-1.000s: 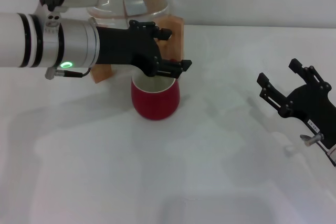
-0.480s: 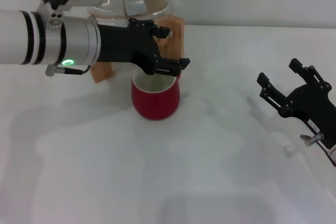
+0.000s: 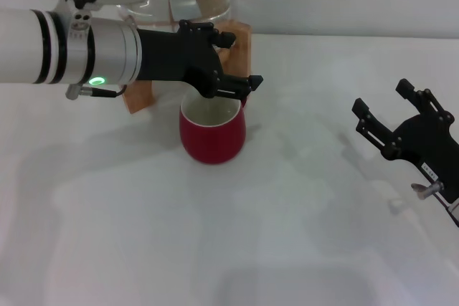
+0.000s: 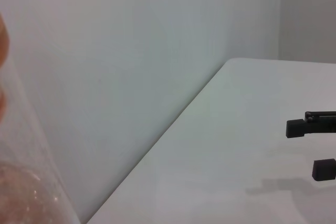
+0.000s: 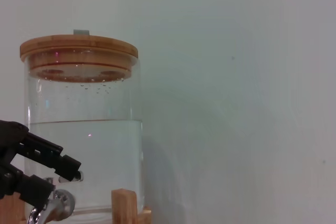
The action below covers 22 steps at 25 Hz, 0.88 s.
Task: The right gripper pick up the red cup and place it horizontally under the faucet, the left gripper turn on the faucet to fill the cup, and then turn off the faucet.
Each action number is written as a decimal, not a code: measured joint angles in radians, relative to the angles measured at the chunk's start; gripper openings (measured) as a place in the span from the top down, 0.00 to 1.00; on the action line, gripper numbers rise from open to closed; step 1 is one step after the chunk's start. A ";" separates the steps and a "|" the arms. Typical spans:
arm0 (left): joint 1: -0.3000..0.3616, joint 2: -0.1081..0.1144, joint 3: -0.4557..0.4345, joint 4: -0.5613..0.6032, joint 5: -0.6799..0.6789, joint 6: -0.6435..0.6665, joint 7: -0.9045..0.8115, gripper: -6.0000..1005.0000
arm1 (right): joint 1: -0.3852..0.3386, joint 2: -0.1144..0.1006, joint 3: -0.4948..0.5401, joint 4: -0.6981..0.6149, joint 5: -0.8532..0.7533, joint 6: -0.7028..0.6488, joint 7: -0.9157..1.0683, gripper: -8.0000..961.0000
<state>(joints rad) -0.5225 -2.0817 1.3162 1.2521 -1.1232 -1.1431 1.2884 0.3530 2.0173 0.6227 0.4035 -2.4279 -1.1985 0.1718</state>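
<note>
Red cup (image 3: 212, 134): squat, glossy, cream inside, upright on the white table (image 3: 287, 234) just in front of the wooden stand (image 3: 237, 41); handle hidden. Left gripper (image 3: 231, 69) reaches in above the cup rim at the jar's base; prongs spread, nothing visibly grasped. Right gripper (image 3: 401, 127) sits well apart at the right, prongs splayed, holding nothing.

Right wrist view alone shows the glass jar (image 5: 84, 145) whole: bamboo lid (image 5: 79, 51), water about half up, a chrome bit of the faucet (image 5: 55, 207) beside the left gripper's prongs. Head view hides the faucet behind the claw. Left wrist view: table edge, plain grey wall (image 4: 131, 51), two black fingertips (image 4: 310, 127).
</note>
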 joint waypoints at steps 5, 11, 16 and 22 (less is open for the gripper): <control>-0.001 0.000 0.000 0.000 0.000 0.005 0.000 0.13 | -0.001 0.000 0.000 0.000 0.000 -0.002 0.000 0.13; -0.001 0.000 0.002 0.000 0.014 0.013 0.001 0.13 | -0.003 0.000 0.000 0.000 0.000 -0.002 0.000 0.13; 0.000 -0.001 0.022 0.000 0.026 0.032 0.000 0.13 | -0.005 0.000 0.000 0.000 0.000 -0.005 0.001 0.13; 0.001 0.000 0.050 0.005 0.036 0.052 -0.010 0.13 | -0.012 0.000 0.000 0.000 0.000 -0.013 0.001 0.13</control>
<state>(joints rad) -0.5213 -2.0821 1.3662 1.2568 -1.0875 -1.0916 1.2781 0.3411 2.0172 0.6227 0.4035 -2.4283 -1.2116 0.1730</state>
